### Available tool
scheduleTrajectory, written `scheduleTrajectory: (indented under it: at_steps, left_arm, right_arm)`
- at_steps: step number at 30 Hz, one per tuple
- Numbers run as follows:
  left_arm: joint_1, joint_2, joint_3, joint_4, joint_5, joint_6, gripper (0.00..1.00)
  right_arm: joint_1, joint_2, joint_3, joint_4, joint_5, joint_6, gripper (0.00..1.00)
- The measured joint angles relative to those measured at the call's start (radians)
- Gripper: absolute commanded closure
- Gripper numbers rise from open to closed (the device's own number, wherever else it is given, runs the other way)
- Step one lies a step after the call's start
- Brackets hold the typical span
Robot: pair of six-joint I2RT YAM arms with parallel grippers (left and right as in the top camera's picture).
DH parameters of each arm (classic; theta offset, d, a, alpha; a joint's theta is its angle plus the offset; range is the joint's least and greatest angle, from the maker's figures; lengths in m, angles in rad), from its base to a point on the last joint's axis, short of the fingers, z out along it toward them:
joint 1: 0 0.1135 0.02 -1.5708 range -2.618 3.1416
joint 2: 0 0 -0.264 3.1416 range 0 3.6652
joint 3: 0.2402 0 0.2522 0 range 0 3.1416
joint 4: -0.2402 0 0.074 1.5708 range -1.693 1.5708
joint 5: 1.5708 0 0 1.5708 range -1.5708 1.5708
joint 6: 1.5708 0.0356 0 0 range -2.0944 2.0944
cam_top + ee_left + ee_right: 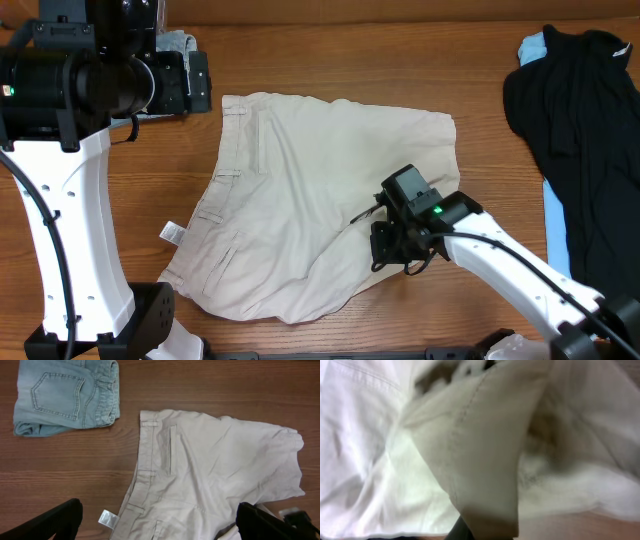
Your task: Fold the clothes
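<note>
The beige khaki shorts [300, 190] lie spread on the wooden table, waistband to the left, with a small white tag [170, 234] beside them. They also show in the left wrist view [215, 460], as does the tag [106, 518]. My right gripper [387, 250] is low at the shorts' right leg hem and is shut on a fold of the beige cloth [485, 460], which drapes over the fingers. My left gripper [160, 525] is open and empty, held high above the shorts' waistband. In the overhead view it is at the upper left [195, 80].
Folded light-blue denim shorts [67, 397] lie at the back left, mostly hidden under the left arm in the overhead view [180, 42]. A black garment [580, 130] over a pale-blue one [555, 215] lies at the right edge.
</note>
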Motion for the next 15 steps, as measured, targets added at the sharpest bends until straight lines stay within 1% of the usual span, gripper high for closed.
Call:
scheduleTrajectory:
  at_steps: [5, 7, 9, 10, 12, 13, 15]
  left_arm:
    - [0.0, 0.0, -0.002, 0.0, -0.006, 0.0, 0.0]
    - [0.0, 0.0, -0.002, 0.0, -0.007, 0.0, 0.0]
    - [0.0, 0.0, -0.002, 0.0, -0.007, 0.0, 0.0]
    - [0.0, 0.0, -0.002, 0.0, -0.007, 0.0, 0.0]
    - [0.0, 0.0, -0.002, 0.0, -0.007, 0.0, 0.0]
    - [0.0, 0.0, -0.002, 0.0, -0.007, 0.0, 0.0]
    - [0.0, 0.0, -0.002, 0.0, -0.007, 0.0, 0.0]
  right_arm:
    - [0.0, -0.125, 0.0, -0.238, 0.001, 0.06, 0.96]
    - [0.0, -0.185, 0.0, -0.364, 0.002, 0.102, 0.96]
    - [0.0, -0.237, 0.0, -0.465, 0.001, 0.147, 0.92]
    - [0.0, -0.259, 0.0, -0.507, 0.001, 0.172, 0.85]
    - [0.001, -0.304, -0.005, -0.584, 0.001, 0.216, 0.68]
    - [0.001, -0.326, -0.014, -0.604, 0.002, 0.239, 0.47]
    - [0.002, -0.362, -0.038, -0.631, -0.006, 0.259, 0.25]
